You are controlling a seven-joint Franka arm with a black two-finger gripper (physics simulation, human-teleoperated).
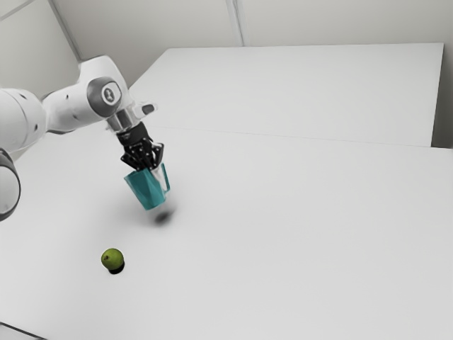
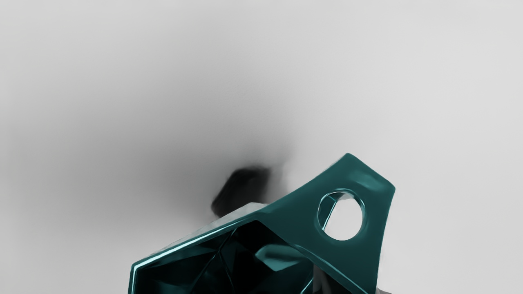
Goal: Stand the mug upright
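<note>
Wrist view, nearest first: the teal mug (image 2: 265, 241) lies right at the gripper (image 1: 150, 168), its mouth turned up toward the hand and its handle (image 2: 374, 208) spreading out past the rim (image 2: 196, 238). One finger (image 2: 321, 281) reaches down inside the mouth by the handle side, and a sliver of the other seems to show outside the wall, so I judge the gripper closed on the mug's wall, pinching it from within and without.

Below the fingertips, in the exterior view, the body hangs at a slant: the mouth leans to the exterior view's left, the base points down and toward its right, and the handle is on the right side. A dark shadow (image 1: 163, 217) lies on the white tabletop (image 1: 297, 234) apart from the base, which suggests the mug is held clear of the surface.

As for progress, the mug is in the grasp and mouth-up for the most part, but not yet standing. What is left, I judge, is to take out the lean, lower the base until it sits flat, and let go of the wall without tipping it.

Farther from the gripper, a round green fruit (image 1: 112, 258) rests well apart from the mug, toward the exterior camera.
</note>
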